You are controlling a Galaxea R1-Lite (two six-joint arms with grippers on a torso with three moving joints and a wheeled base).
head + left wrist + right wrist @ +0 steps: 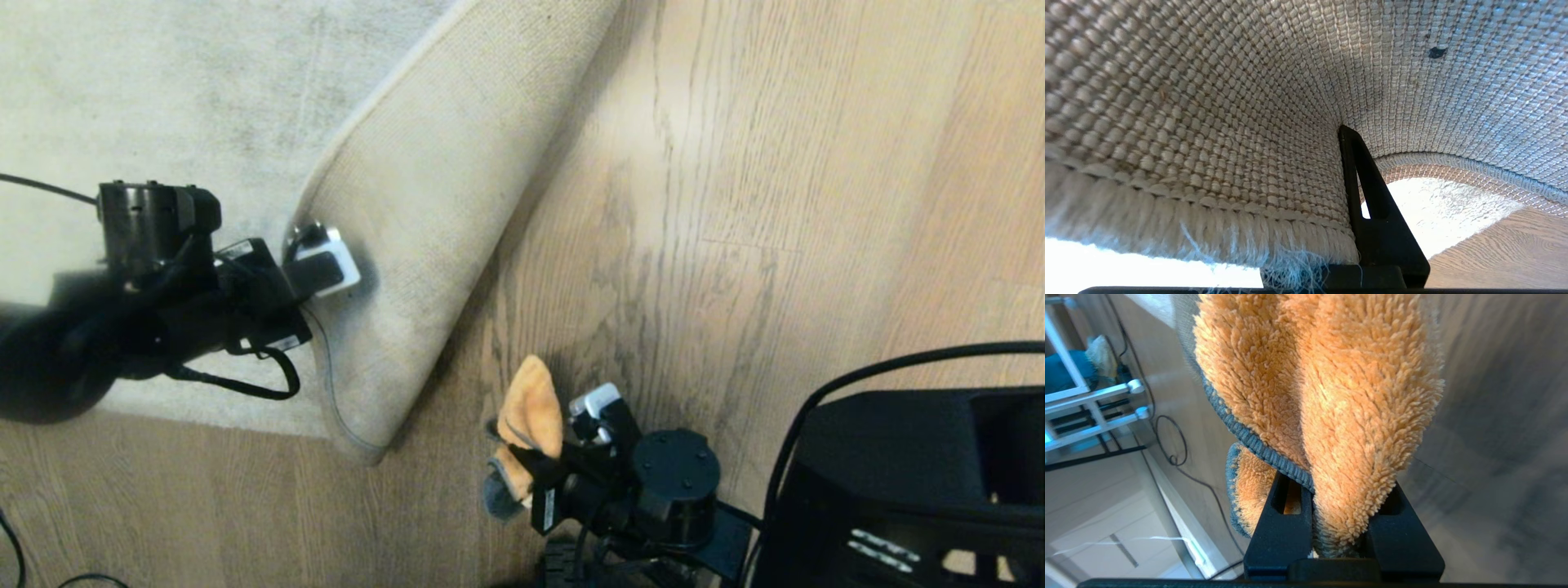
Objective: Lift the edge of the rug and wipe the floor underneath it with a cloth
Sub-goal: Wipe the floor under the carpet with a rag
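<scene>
The pale grey rug (163,90) has its corner folded back, so the tan woven backing (441,188) faces up. My left gripper (320,263) is shut on the rug edge (304,214) and holds it off the floor. In the left wrist view the backing (1208,122) arches overhead, one black finger (1372,220) presses against it, and the other finger is hidden behind the hem. The bare wooden floor (718,204) lies to the right of the fold. My right gripper (563,441) hangs low over the floor and is shut on the orange cloth (532,408). The cloth's fluffy pile (1355,408) bulges out between the jaws.
The robot's black arm housing and a black cable (857,380) fill the lower right. Another cable (12,547) lies at the lower left. The right wrist view shows a metal frame (1094,400) and a looped cord (1171,445) on the floor by a white skirting board.
</scene>
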